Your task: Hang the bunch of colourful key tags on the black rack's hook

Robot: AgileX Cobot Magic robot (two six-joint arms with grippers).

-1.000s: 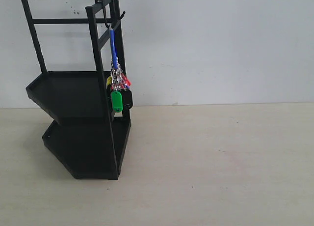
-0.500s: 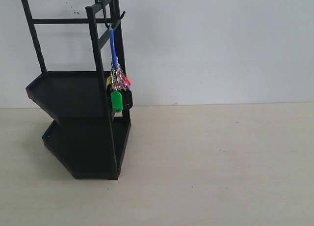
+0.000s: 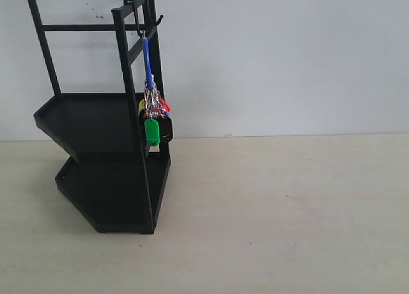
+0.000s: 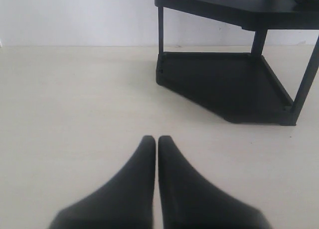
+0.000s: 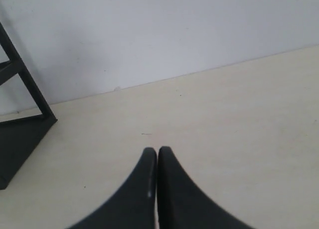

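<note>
The black rack [image 3: 96, 121] stands at the left of the exterior view. From the hook [image 3: 142, 30] on its upper right side bar hangs the colourful key tag bunch [image 3: 153, 118] by its blue loop, the green tag lowest. Neither arm shows in the exterior view. In the left wrist view my left gripper [image 4: 157, 139] is shut and holds nothing, low over the table, with the black rack's [image 4: 224, 84] lower tray ahead. My right gripper [image 5: 157, 151] is shut too and holds nothing over bare table, with a corner of the black rack [image 5: 22, 124] at one side.
A pale wooden table [image 3: 287, 211] stretches to the right of the rack, backed by a white wall [image 3: 287, 57].
</note>
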